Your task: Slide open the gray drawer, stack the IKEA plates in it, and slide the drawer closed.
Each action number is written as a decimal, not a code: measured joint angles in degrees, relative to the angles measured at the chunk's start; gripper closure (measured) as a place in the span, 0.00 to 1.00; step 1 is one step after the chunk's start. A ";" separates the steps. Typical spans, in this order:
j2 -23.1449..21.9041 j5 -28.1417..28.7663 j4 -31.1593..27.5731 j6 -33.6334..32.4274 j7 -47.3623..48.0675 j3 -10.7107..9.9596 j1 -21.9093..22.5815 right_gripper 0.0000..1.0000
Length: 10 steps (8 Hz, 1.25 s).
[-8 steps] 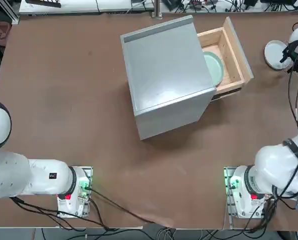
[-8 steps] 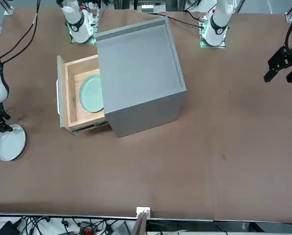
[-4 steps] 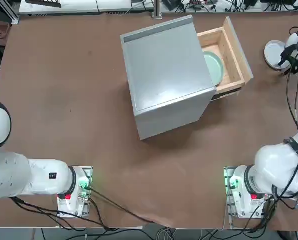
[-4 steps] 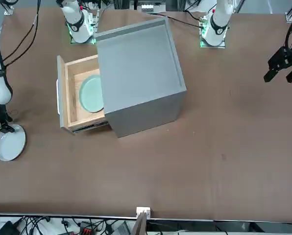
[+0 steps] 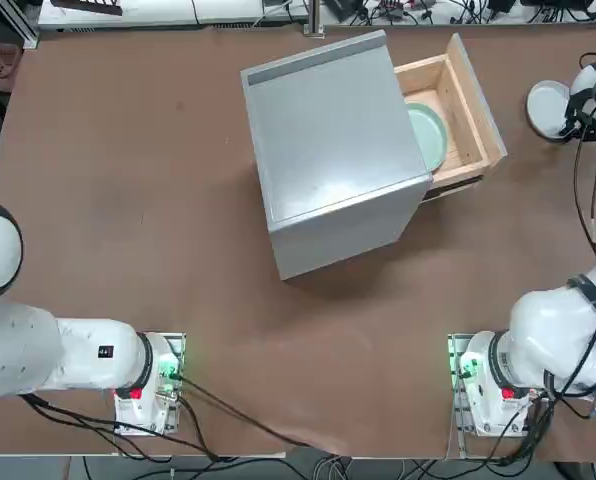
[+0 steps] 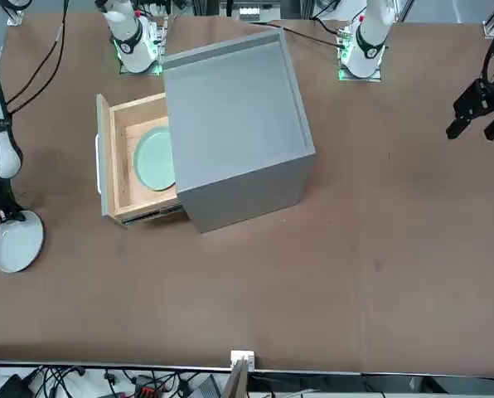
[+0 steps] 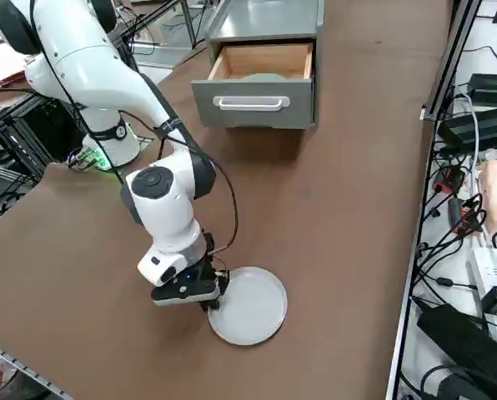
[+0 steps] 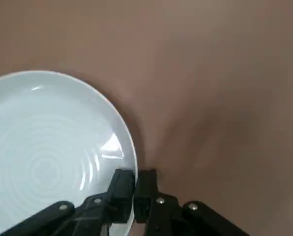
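1. Well in from the table's edge, the right gripper (image 8: 134, 189) has come down on the rim of the white-gray plate (image 8: 48, 152), and its fingers (image 8: 121, 184) are pinched together on that rim, one inside the lip and one outside. I take it the grip is at the edge because a flat, shallow plate offers nothing else to hold.
2. From the side view the plate (image 7: 248, 306) looks to lie flat on the brown table (image 7: 332, 192), so I'd judge the lift has not begun. The gripper (image 7: 207, 302) sits at the plate's near edge with the arm bent low over it.
3. Farther along, well apart from this plate, the gray drawer (image 7: 255, 100) stands pulled out of the gray cabinet (image 5: 328, 150), its handle facing the arm's side. That leaves the wooden tray open from above, ready to take a plate.
4. Inside the drawer lies the mint green plate (image 5: 428, 135), flat on the floor of the tray and partly tucked under the cabinet's top. Nothing else shows in there.
5. By my reckoning, one plate is home and the second is only just seized; stacking and closing remain.
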 joint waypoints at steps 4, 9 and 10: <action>-4.09 0.01 0.85 -4.86 -4.92 1.46 -0.23 1.00; -17.84 17.59 2.68 -25.34 -25.80 4.88 -0.73 1.00; -20.08 20.71 4.06 -31.14 -29.11 4.91 -0.83 1.00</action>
